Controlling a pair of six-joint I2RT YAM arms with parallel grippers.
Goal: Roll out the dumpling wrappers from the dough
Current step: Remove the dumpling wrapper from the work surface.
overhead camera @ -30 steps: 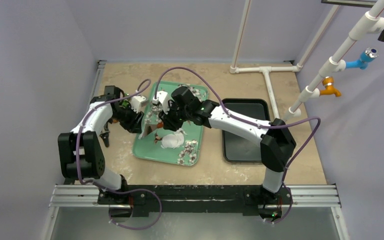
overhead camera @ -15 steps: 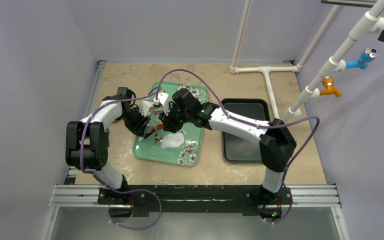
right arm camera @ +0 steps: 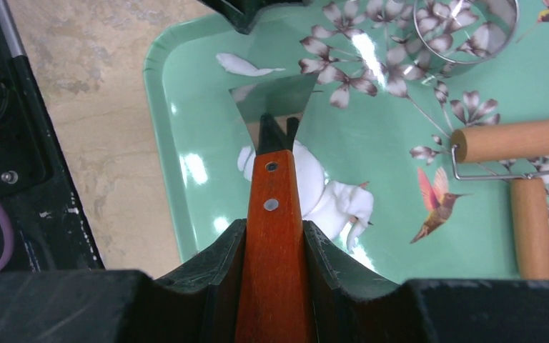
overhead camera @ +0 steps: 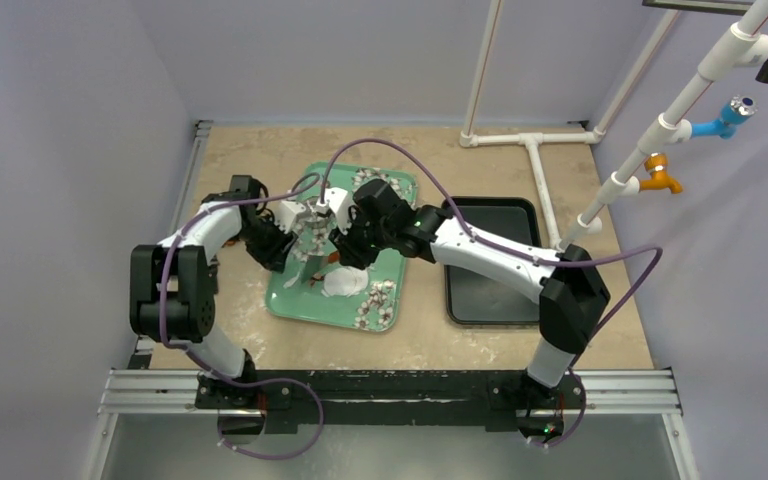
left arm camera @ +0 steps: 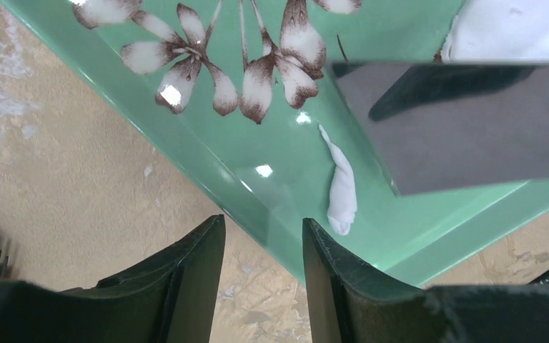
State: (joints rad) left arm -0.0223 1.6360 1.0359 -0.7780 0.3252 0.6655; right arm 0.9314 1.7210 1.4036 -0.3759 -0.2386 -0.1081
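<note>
The right gripper (right arm camera: 273, 230) is clamped on a flat metal scraper with an orange wooden handle (right arm camera: 271, 186). The left gripper (left arm camera: 263, 239) has its fingers apart (holding nothing) by the green flowered tray (left arm camera: 286, 153). The soft white dough (right arm camera: 336, 204) lies on the tray under the scraper. Pushing too hard could smear it.

You are operating in what appears to be a robotics lab cell: plain panels (overhead camera: 70, 130) are enclosing the tabletop (overhead camera: 430, 340), with an aluminium rail (overhead camera: 630, 390) and PVC piping (overhead camera: 535, 140).

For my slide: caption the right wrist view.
Right end effector grips a wooden-handled scraper above dough on the green tray.
</note>
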